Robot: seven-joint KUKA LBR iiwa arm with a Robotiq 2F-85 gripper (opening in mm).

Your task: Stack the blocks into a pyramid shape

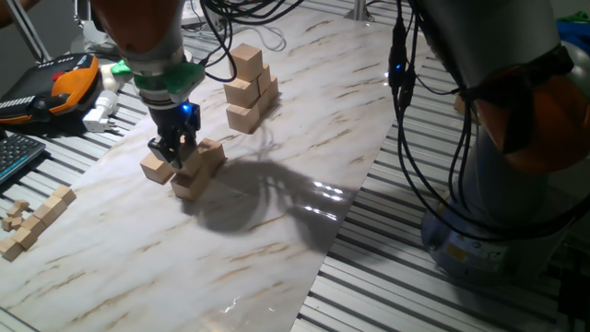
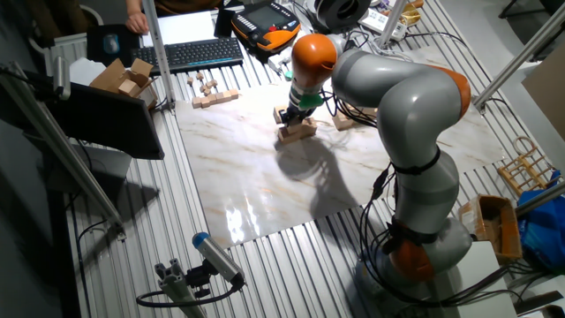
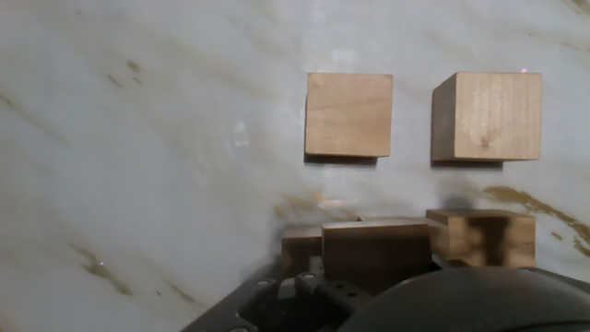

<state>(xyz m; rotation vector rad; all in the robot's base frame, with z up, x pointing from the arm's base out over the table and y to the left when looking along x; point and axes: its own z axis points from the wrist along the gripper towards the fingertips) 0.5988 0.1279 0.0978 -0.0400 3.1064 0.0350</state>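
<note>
Where it is free: the near half of the marbled table [image 1: 277, 249], glossy, bare to its front edge.
Pincer [image 1: 172, 150]: lowered among loose blocks [image 1: 198, 168], light tan wooden cubes; clenched on one.
Just ahead: two cubes [image 3: 348, 114] side by side, a gap between them.
Farther back: stacked blocks [image 1: 249, 88] near the table's far edge.
</note>
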